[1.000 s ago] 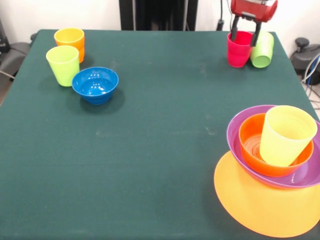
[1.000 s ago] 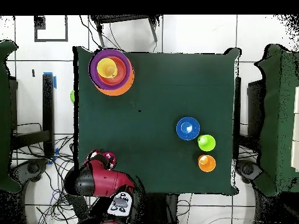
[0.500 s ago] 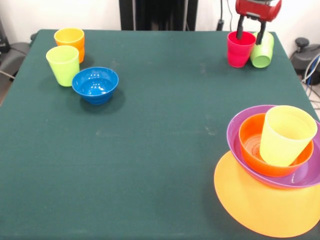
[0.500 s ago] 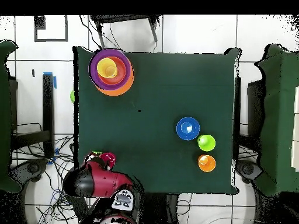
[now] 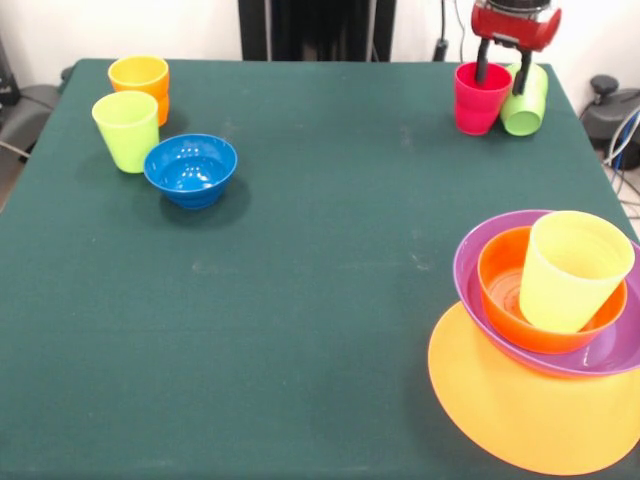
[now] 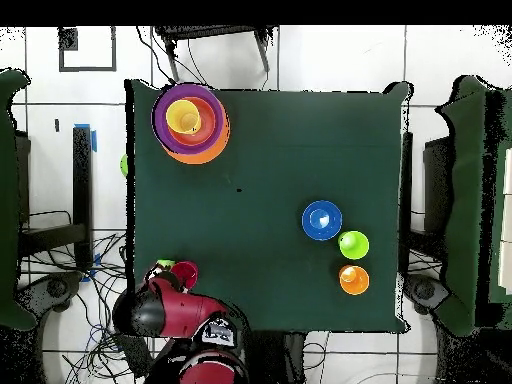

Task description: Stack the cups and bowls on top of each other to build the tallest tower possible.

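My gripper (image 5: 502,70) hangs open over the far right corner. One finger dips into the red cup (image 5: 478,100) and the other stands in front of the green cup (image 5: 527,100) beside it. Both cups rest on the table, touching. At the near right stands the tower: a yellow cup (image 5: 572,270) in a red-orange bowl (image 5: 503,280), in a purple bowl (image 5: 600,352), on an orange-yellow plate (image 5: 520,405). At the far left stand an orange cup (image 5: 140,78), a lime green cup (image 5: 127,130) and a blue bowl (image 5: 190,168). From overhead, the arm covers the gripper beside the red cup (image 6: 185,273).
The green table (image 5: 300,300) ends just behind the red and green cups and just right of the tower. In the overhead view a small green thing (image 6: 124,165) shows past the table's edge near the tower (image 6: 190,122). Cables lie on the floor there.
My gripper has sunk a little and shifted right: the finger that stood outside the red cup's left side is now inside it. No cup or bowl has moved.
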